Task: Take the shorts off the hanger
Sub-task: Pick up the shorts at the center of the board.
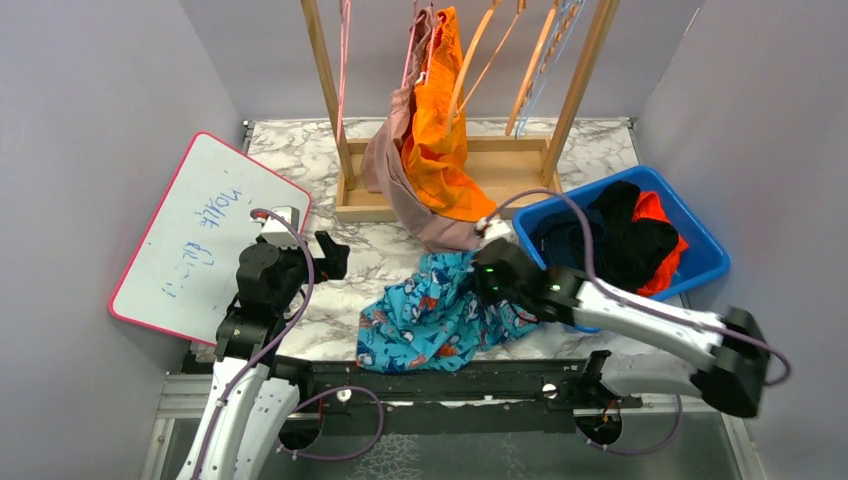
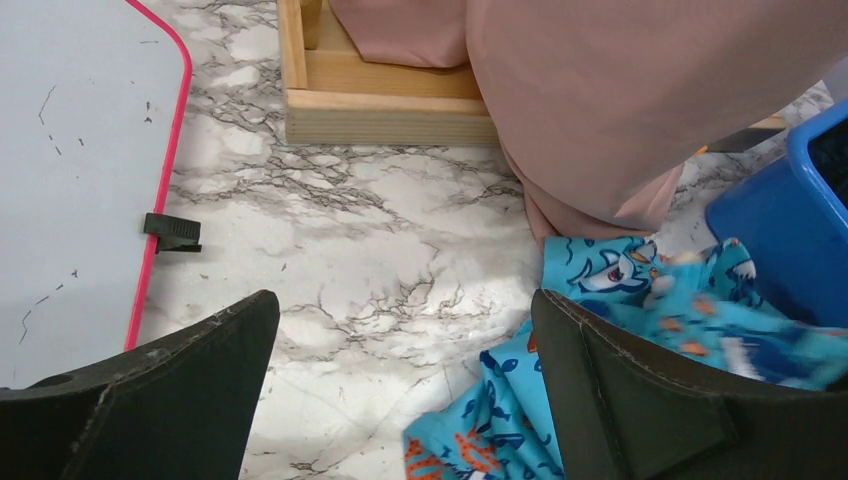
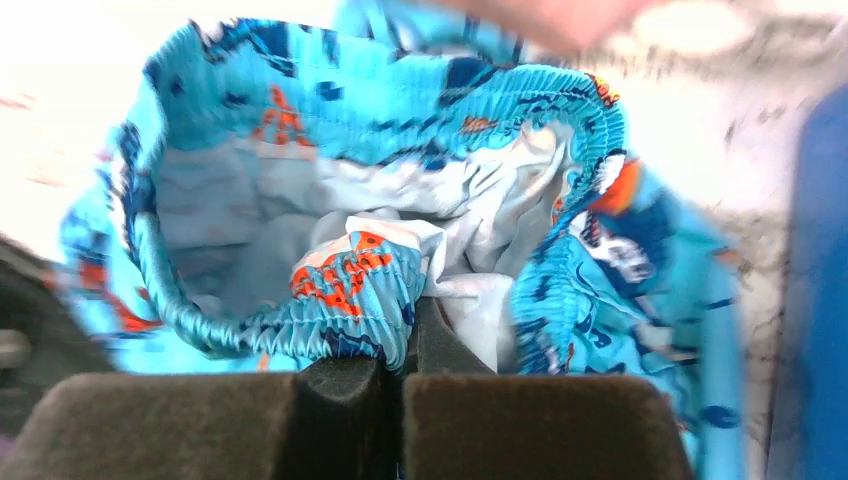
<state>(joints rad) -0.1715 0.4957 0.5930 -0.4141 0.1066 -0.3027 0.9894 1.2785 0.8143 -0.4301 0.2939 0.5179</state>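
Whiteboard [image 1: 200,240]: lies flat at the left edge with faint blue writing on it, clear of the clothes work.
Left gripper [image 2: 402,305]: hovers over bare marble with its jaws spread wide and nothing between them, facing the rack's base, seemingly on standby.
Wooden rack [image 1: 350,190]: stands at the far middle, its rail out of view above the top camera's frame.
Pink shorts [image 1: 385,165]: hang on the rack's left side and trail over its base onto the table, not yet removed.
Orange shorts [image 1: 440,150]: hang just right of the pink pair, touching it, also awaiting removal.
Blue printed shorts [image 1: 425,320]: off the rack, spread in a heap on the near middle of the table, one end lifted toward the bin.
Right gripper [image 3: 400,340]: pinched tight on a fold of the printed pair's elastic waistband, a hold suited to carrying the pair right to the bin.
Empty hangers [image 1: 536,62]: dangle bare on the rack's right side, probably already stripped.
Blue bin [image 1: 705,262]: sits right of the rack, serving as the drop point.
Dark shorts [image 1: 630,240]: piled inside the bin.
Red-orange shorts [image 1: 655,210]: tucked in beside the dark pair.
Tabletop [image 1: 300,160]: white marble pattern with grey veins, smooth and flat.
Walls [image 1: 90,100]: plain pale grey panels close the table in on the left, far and right sides.
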